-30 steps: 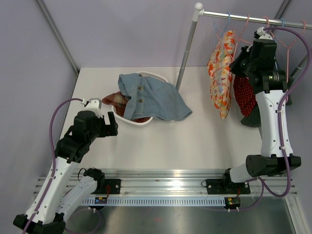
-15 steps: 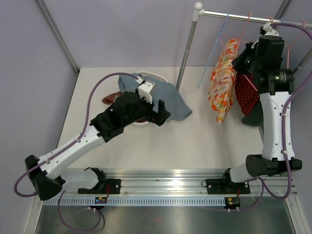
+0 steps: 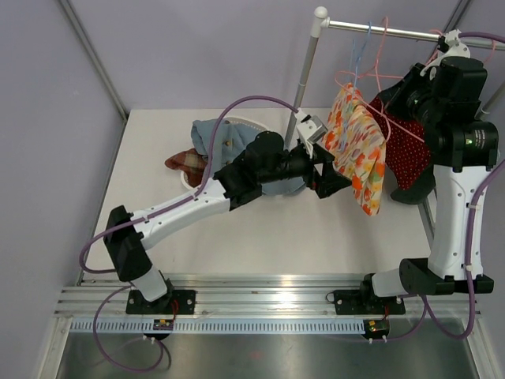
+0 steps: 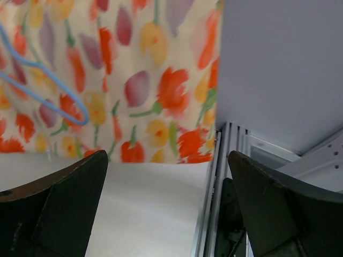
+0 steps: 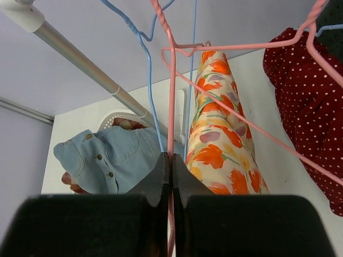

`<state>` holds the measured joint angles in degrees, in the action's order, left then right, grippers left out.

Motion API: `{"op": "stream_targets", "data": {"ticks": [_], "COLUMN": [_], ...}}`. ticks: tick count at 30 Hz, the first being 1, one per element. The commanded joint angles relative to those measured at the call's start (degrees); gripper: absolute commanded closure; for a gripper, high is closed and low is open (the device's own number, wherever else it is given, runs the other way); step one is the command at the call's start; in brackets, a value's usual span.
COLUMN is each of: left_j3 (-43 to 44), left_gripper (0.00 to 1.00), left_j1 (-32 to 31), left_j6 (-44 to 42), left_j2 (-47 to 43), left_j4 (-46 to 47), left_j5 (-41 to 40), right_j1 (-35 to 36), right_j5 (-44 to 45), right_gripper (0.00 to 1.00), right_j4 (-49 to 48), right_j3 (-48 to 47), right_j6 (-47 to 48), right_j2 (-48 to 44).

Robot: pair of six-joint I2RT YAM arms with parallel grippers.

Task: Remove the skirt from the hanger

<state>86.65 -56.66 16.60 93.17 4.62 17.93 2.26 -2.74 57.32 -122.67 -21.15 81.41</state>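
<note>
Skirt [image 3: 359, 150] with orange and yellow flowers hangs under the rail [image 3: 379, 30], over the far right part of the table [image 3: 260, 237]. It is pulled a bit to the left, so it hangs tilted. A blue hanger [image 4: 43, 85] lies against the cloth. I cannot tell which hanger the skirt hangs on.

The right gripper [image 5: 171, 158] is up by the rail. Its two fingers are pinched tight on the thin wire of the pink hanger [image 5: 172, 107].

The left gripper [image 3: 330, 180] reaches far across the table to the skirt's lower left side. Its fingers [image 4: 69, 209] are spread wide with nothing between them. The bottom edge of the skirt is just in front of them. I cannot tell if they touch it.

A white basket [image 5: 120, 116] sits near the far edge of the table, left of the pole [image 3: 304, 75]. A blue denim thing [image 3: 209, 138] with buttons lies in it and spills over the rim. A red checked cloth [image 3: 180, 160] pokes out on the basket's left side.

A red cloth with white dots [image 3: 406, 150] hangs right of the skirt, close to it.

The table is white. The walls around it are pale purple. A metal rack with rails runs along the near edge, and both arms are fixed there.
</note>
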Motion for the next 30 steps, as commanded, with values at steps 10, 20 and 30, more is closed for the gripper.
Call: {"op": "stream_targets", "data": {"ticks": [10,20,30], "left_j3": [14.5,16.6,20.6], "left_gripper": [0.01,0.01,1.00], "left_j1": [-3.6,-3.9,-3.8], "left_j6": [-0.3,-2.0,-3.0], "left_j2": [9.5,14.4,17.5], "left_j4": [5.1,4.7,4.5], "left_j5": [4.1,-4.3,-7.3], "right_j1": [0.3,0.3,0.3], "right_j5": [-3.1,-5.1,-4.9], "right_gripper": [1.00,1.00,1.00], "right_j4": [-4.0,-2.8,-3.1], "right_j3": [0.9,-1.6,-0.2], "right_j6": [-2.6,-3.5,-3.1], "right_j2": [-3.2,-3.0,-4.1]}}
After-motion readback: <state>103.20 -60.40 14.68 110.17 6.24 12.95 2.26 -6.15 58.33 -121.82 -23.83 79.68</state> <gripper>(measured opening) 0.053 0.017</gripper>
